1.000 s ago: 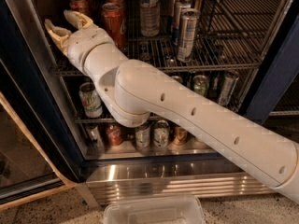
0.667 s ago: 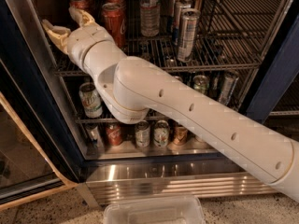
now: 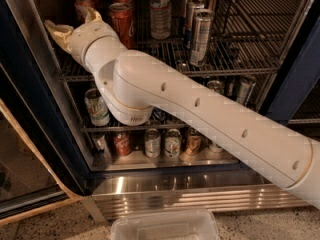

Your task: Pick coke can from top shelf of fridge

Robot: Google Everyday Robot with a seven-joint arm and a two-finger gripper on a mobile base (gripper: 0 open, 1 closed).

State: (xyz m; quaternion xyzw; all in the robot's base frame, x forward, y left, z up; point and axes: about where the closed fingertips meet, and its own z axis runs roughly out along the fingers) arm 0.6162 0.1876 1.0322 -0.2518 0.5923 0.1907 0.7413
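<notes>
- Fingers (image 3: 57, 33) of gripper (image 3: 75, 24) spread apart, pinching nothing; placed at far left of top shelf (image 3: 240, 59), just left of the front coke can (image 3: 122, 26).
- Coke can upright on the wire bars at the head of a row of like red cans running to the rear; another red can (image 3: 83, 3) just behind the gripper.
- Handling, by judgement: thin aluminium wall, stiff enough if full yet easily dented; smooth painted side, likely slick when chilled; modest weight.
- Hold best taken across the mid-body, one finger on each opposite side, below the silver lid.
- To the right on the same shelf: clear bottle (image 3: 160, 14), then slim silver cans (image 3: 201, 34), near enough to be knocked during a careless lift.
- Fridge (image 3: 300, 79) as container: door open, top shelf stocked on its left half, bare wire to the right; white-and-green can (image 3: 96, 106) on the rack below; mixed cans (image 3: 172, 141) in a line on the lowest rack above the steel base panel (image 3: 175, 194).
- Clear plastic tub (image 3: 165, 226) on the floor nearest the camera; contents not discernible.
</notes>
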